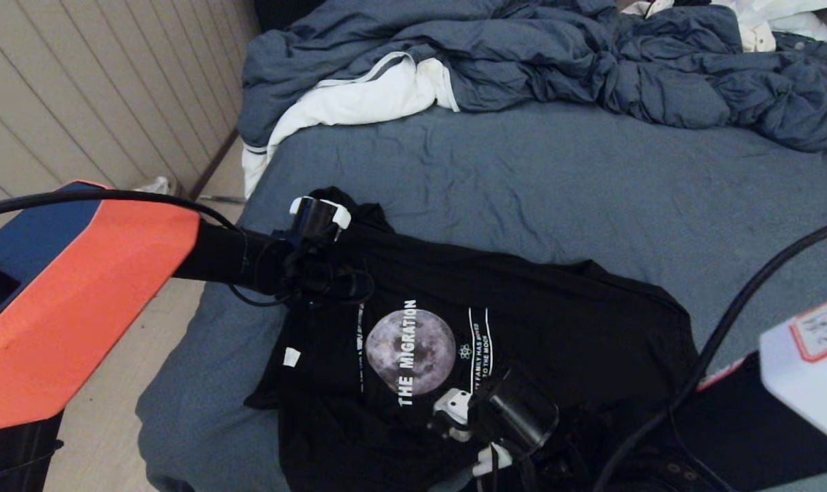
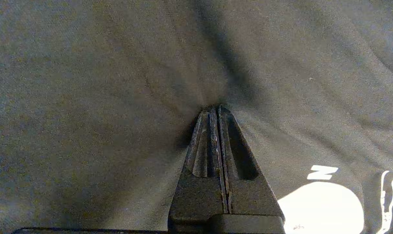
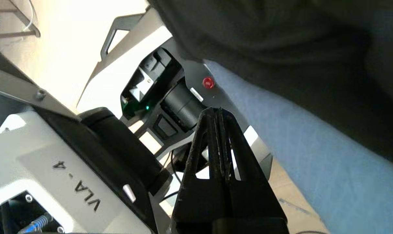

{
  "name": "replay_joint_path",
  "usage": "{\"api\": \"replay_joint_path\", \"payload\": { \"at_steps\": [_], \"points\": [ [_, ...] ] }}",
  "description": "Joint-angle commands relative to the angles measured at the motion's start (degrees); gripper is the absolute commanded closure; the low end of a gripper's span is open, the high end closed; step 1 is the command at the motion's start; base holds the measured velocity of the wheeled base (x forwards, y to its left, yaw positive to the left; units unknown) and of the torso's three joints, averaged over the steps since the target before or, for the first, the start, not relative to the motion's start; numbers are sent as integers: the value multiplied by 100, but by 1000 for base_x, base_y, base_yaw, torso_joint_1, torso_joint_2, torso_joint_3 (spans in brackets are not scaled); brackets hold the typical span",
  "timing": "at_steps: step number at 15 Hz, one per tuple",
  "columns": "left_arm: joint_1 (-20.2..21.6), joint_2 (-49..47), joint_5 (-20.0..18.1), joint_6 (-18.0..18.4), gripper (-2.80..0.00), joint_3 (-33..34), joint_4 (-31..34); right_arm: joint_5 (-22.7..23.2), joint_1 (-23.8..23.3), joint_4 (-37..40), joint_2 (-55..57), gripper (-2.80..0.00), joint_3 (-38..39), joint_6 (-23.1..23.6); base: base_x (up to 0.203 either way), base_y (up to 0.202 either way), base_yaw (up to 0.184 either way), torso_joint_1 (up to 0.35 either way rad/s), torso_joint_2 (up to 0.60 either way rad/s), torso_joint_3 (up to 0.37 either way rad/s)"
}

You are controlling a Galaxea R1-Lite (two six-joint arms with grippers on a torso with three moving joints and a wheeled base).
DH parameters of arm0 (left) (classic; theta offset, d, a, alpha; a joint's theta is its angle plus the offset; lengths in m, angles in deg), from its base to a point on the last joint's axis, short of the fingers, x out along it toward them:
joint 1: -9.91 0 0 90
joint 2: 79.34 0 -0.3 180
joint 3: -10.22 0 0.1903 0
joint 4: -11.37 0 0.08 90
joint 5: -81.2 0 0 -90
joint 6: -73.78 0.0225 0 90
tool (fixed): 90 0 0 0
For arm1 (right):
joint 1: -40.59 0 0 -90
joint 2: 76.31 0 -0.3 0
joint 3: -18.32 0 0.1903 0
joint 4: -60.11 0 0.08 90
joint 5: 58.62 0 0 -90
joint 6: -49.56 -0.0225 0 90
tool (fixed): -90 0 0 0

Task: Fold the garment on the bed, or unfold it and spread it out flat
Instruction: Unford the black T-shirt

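Most of the bed [image 1: 591,184] is open sheet: everything from 12 to 2 o'clock of the black shirt [image 1: 557,321] is bare, easy to sweep through. Up at 12 o'clock the bunched blue-grey duvet [image 1: 523,61] and a white cloth [image 1: 359,102] wall off the far edge. The left pincer [image 2: 216,109], closed, sits tip-down on the shirt at 10 o'clock. The right pincer [image 3: 218,112], also closed, hangs off the near edge at 6 o'clock, with a black cable [image 1: 721,328] crossing at 4.
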Motion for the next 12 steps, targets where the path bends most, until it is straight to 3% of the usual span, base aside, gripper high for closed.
{"api": "replay_joint_path", "payload": {
  "at_steps": [1, 3, 6, 12],
  "points": [
    [117, -26, 1, -19, 0, -136, 15, 6, -1, -27, -317, 0, 116, -13, 0, 0, 0, 0, 0, 0],
    [326, 47, 0, -19, 0, -408, 158, -16, -224, -31, -537, 0, -27, -4, 0, 0, 0, 0, 0, 0],
    [610, 172, 0, -27, 0, -849, 458, -26, -932, -12, -802, 0, -571, 51, 0, 0, 0, 0, 0, 0],
    [677, 287, 0, -27, 0, -937, 503, -85, -2147, 41, -623, 0, -1800, 275, 0, 0, 0, 0, 0, 0]
  ]
}}
